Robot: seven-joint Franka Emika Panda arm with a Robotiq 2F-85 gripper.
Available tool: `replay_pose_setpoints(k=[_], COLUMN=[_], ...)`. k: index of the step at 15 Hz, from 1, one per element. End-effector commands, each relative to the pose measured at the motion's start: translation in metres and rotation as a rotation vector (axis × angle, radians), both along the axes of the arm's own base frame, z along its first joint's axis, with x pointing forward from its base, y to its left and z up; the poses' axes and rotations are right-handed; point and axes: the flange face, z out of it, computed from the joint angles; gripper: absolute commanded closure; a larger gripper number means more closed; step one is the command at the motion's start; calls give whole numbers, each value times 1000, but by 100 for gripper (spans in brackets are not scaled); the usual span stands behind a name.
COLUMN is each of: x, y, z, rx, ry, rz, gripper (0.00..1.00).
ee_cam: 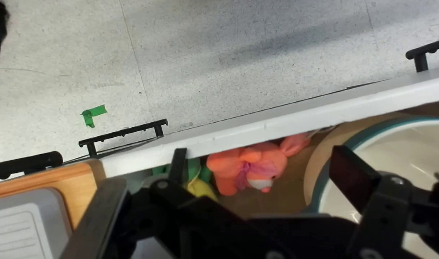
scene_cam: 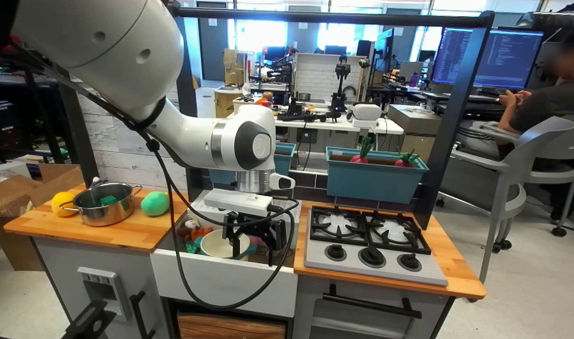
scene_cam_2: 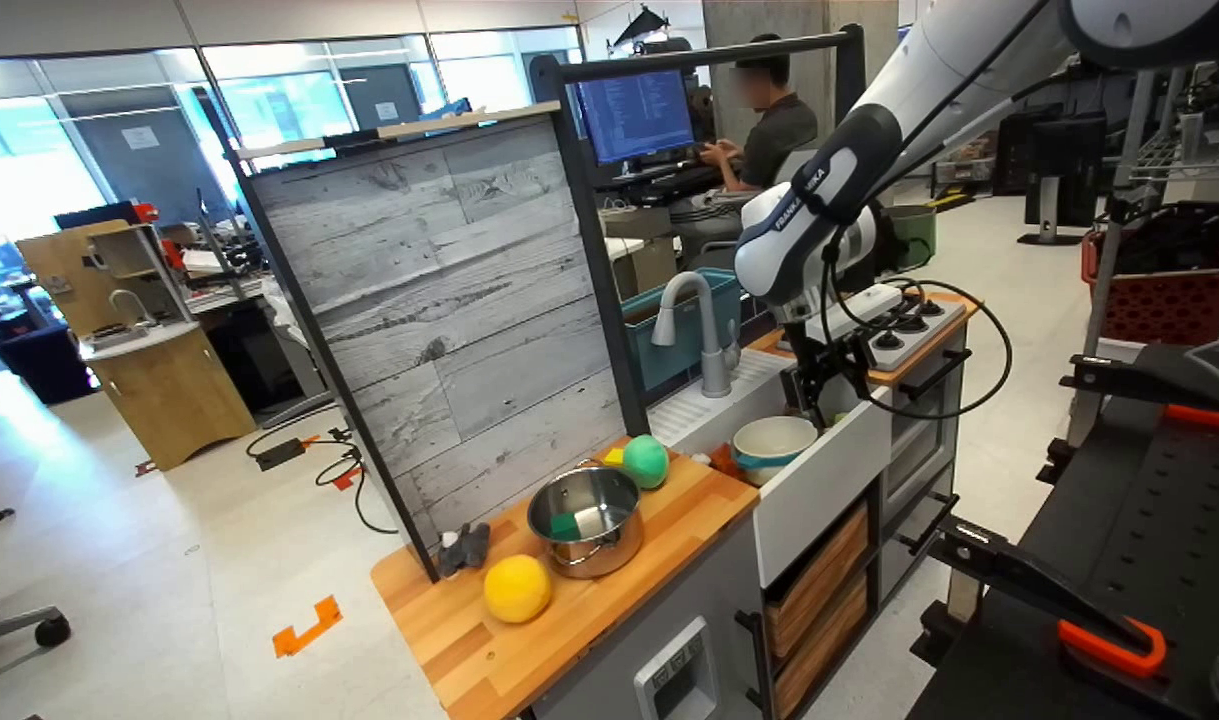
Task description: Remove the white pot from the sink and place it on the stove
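Note:
The white pot (scene_cam: 216, 244) has a teal rim and sits in the sink (scene_cam: 221, 278); it also shows in an exterior view (scene_cam_2: 774, 438) and at the right of the wrist view (ee_cam: 417, 151). My gripper (scene_cam: 254, 256) is open over the sink beside and partly above the pot. In the wrist view (ee_cam: 260, 162) the right finger overlaps the pot's inside and the left finger is well outside its rim. Whether the finger is inside the pot or above it cannot be told. The stove (scene_cam: 357, 263) stands beside the sink and also shows in an exterior view (scene_cam_2: 899, 335).
An orange plush toy (ee_cam: 237, 171) and a yellow-green toy (ee_cam: 201, 187) lie in the sink. The grey faucet (scene_cam_2: 711, 345) rises behind it. A metal pot (scene_cam: 105, 209), yellow ball (scene_cam: 63, 203) and green ball (scene_cam: 155, 203) stand on the counter. A teal planter (scene_cam: 371, 179) hangs behind the stove.

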Motion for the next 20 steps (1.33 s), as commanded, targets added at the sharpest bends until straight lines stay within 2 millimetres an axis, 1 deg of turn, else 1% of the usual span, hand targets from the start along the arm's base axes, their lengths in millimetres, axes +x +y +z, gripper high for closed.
replay_pose_setpoints(k=[1,6,11,14,16,20], x=[4,4,6,0,-3,0], y=[-2,-2,0,3,2,1], z=[-1,-1,-1,-3,-5,-4], rx=[-35,-40,15,105,103,100], ry=[-46,-49,-66,-29,-17,-42], rz=[52,55,73,7,-21,-15], gripper=[0,0,0,0,0,0])
